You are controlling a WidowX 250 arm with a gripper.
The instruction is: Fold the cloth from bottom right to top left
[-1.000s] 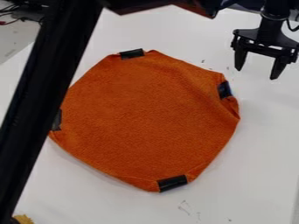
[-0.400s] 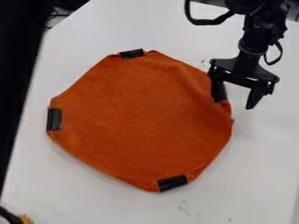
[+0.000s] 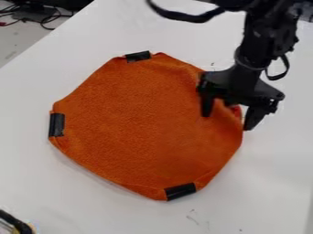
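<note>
Orange cloth (image 3: 140, 123) lay spread out on white table (image 3: 73, 196), black patches (image 3: 180, 191) at left, top and bottom edges. Gripper (image 3: 228, 121) hung at cloth's right edge, fingers parted, released. Dark equipment (image 3: 30, 13) sat beyond table, upper left.

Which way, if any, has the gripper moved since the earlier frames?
Yes, down and left in view: the gripper started right of the cloth, now it's over its right edge, closer to the unmoved black bottom strip.
</note>
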